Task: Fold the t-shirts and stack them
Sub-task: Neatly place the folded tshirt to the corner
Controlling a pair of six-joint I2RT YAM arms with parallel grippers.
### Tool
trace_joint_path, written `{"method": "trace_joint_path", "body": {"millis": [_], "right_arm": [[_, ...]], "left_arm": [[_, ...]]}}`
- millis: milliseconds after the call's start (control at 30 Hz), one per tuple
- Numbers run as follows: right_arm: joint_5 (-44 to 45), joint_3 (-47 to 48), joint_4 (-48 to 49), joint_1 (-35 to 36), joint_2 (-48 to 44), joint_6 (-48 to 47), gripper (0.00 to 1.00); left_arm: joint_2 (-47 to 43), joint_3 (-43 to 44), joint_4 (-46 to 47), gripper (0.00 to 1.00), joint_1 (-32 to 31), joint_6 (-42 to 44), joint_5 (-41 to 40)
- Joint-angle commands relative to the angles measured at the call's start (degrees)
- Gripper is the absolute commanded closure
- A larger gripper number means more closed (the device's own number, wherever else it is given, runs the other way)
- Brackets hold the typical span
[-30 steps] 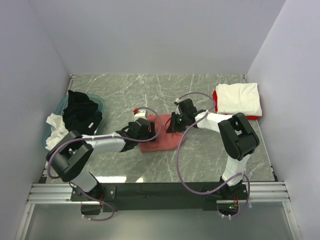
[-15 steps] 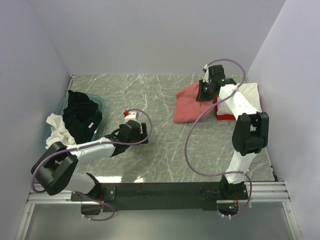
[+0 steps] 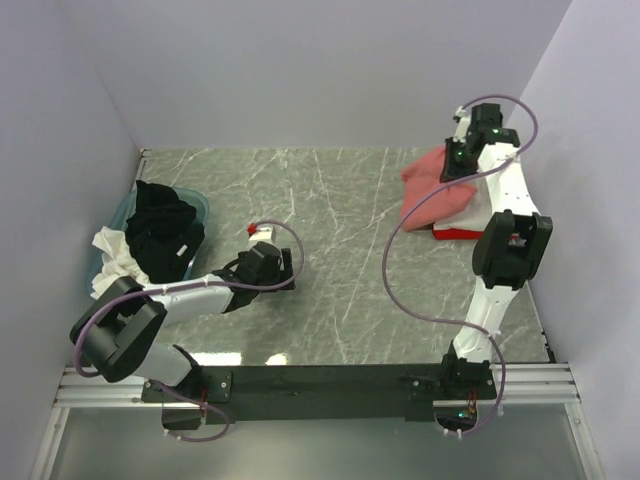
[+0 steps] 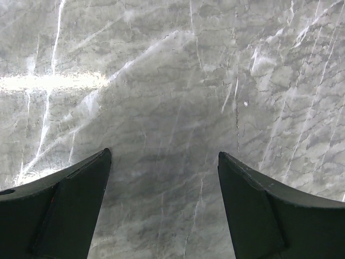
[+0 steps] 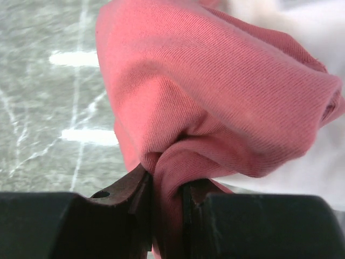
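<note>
Right wrist: shirt [image 5: 226, 102] in end effector [image 5: 166, 189]

A basin [image 3: 203, 207] sits at the left edge of the tabletop [image 3: 340, 290], with a heap of t-shirts [image 3: 160, 232] in it, spilling over its near side. To its right, the left gripper [image 3: 285, 268] hangs over the tabletop. At the far right, the right gripper [image 3: 459, 168] holds a single t-shirt [image 3: 432, 192] over the folded stack [image 3: 455, 233].

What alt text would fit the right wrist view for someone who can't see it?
Dark jaws at the bottom edge pinch a bunched fold of a pink shirt, which fills most of the view. Grey marble table shows on the left, white cloth on the right behind the shirt.
</note>
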Motion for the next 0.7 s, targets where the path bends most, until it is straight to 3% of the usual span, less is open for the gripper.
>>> {"method": "trace_joint_path", "body": {"millis": [0, 367, 667], "right_arm": [[-2.7, 5.7, -3.4, -2.8, -0.2, -3.1, 1.00], [-15.5, 7.0, -0.6, -10.6, -2.5, 0.1, 1.00], [-14.2, 7.1, 2.1, -15.7, -3.2, 2.8, 1.00]], "left_arm": [[1.2, 0.6, -0.1, 0.13, 0.3, 1.0, 0.7], [4.2, 0.8, 0.6, 0.14, 0.4, 0.9, 1.6], [5.6, 1.5, 0.3, 0.14, 0.4, 1.0, 1.9]]}}
